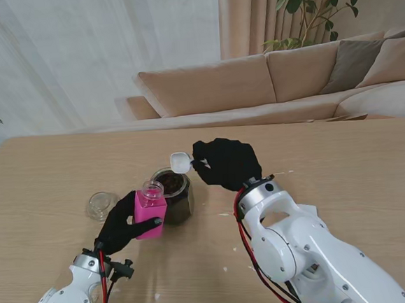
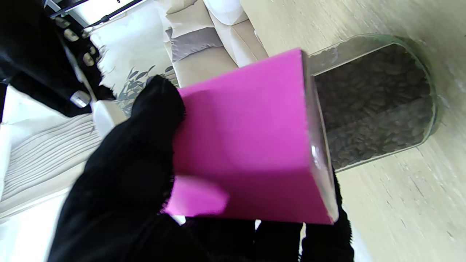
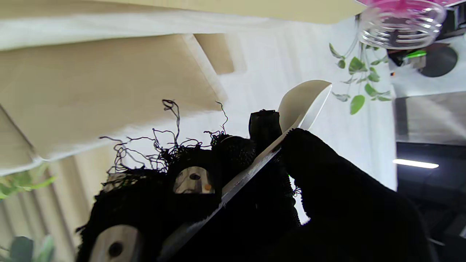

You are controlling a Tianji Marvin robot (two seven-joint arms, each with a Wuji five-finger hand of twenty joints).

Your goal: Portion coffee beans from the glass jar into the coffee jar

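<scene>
Spoon over the two jars; beans may fall on the wooden bench [image 1: 343,161].
The round glass jar of beans [image 1: 176,196] stands central; at its 9 o'clock the left hand [image 1: 127,224] grips the pink-labelled coffee jar [image 1: 150,208]; the right hand [image 1: 226,162] pinches the white plastic spoon [image 1: 181,161], and a tilt could spill.

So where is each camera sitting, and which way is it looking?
Stand view: above the shoulders, looking down at the table; both arms, left hand and right hand show.
Left wrist view: looks along black fingers at the pink jar and bean jar.
Right wrist view: looks along the hand holding the white scoop.
Shared: pink jar, scoop.
</scene>
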